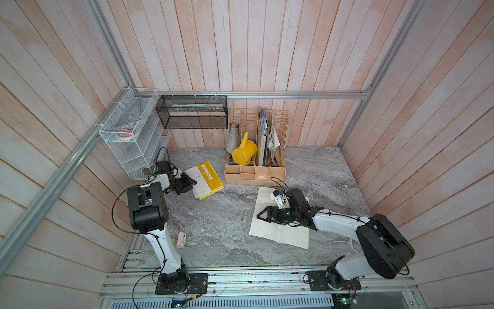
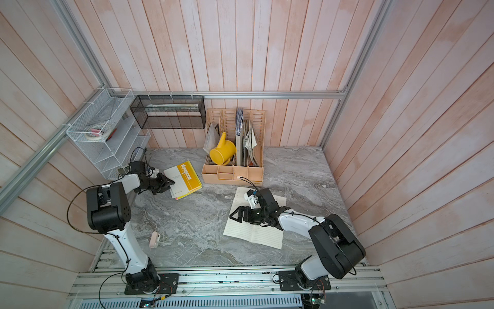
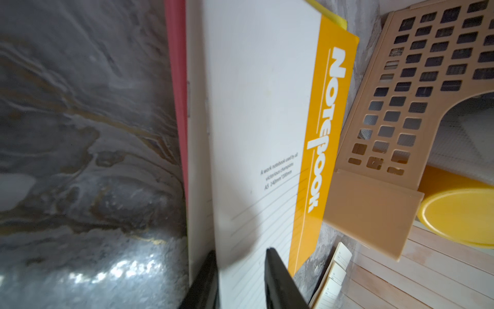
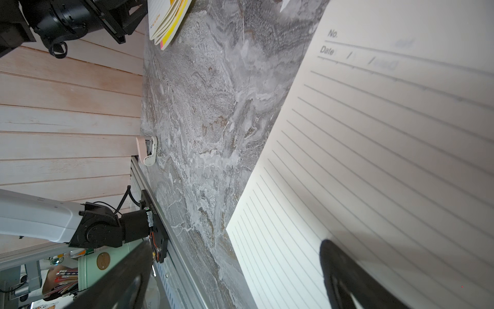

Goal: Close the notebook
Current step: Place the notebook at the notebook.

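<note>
A notebook [image 1: 206, 178] [image 2: 185, 178] with a white and yellow cover printed "Notebook" [image 3: 267, 107] lies shut, cover up, at the back left of the marble table. Pink and yellow sheets stick out beneath it. My left gripper [image 1: 194, 183] [image 2: 172, 183] [image 3: 240, 252] is at its near left edge. Its jaws stand slightly apart, with the cover's edge loose between them. A second notebook [image 1: 279, 231] [image 2: 254, 234] [image 4: 374, 160] lies open on lined pages at the right. My right gripper [image 1: 259, 215] [image 2: 232, 215] [image 4: 238, 242] hangs wide open and empty over its left page.
A beige desk organizer [image 1: 255, 172] with a yellow watering can [image 1: 243, 152] stands at the back, just right of the yellow notebook. A white wire rack [image 1: 131, 139] and a black mesh basket [image 1: 191, 112] hang at the back left. A small pink object [image 1: 181, 240] lies near the left arm.
</note>
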You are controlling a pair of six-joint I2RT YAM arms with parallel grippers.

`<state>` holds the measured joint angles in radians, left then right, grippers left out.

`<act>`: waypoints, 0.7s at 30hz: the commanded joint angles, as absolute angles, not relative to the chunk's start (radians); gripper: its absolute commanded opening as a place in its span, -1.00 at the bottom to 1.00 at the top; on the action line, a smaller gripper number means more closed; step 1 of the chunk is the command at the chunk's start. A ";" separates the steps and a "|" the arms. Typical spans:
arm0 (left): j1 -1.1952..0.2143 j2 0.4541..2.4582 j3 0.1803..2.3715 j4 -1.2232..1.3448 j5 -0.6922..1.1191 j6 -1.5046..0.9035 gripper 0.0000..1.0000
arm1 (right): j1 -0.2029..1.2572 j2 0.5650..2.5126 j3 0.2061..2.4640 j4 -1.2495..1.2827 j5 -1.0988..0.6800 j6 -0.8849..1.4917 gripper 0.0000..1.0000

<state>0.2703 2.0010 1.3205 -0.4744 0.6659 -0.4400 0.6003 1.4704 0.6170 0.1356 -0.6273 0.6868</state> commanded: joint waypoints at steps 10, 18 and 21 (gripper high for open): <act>0.275 1.928 1.361 -0.536 0.615 -0.413 -0.31 | 0.603 1.457 0.613 0.133 -0.635 0.689 0.96; 0.275 1.915 1.384 -0.607 0.571 -0.399 -0.29 | 0.609 1.460 0.621 0.133 -0.638 0.691 0.96; 0.275 1.904 1.376 -0.607 0.563 -0.399 -0.29 | 0.611 1.456 0.621 0.133 -0.637 0.690 0.97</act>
<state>0.2703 1.9324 1.3628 -0.5797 0.5884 -0.4217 0.6018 1.4704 0.6170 0.1356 -0.6273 0.6872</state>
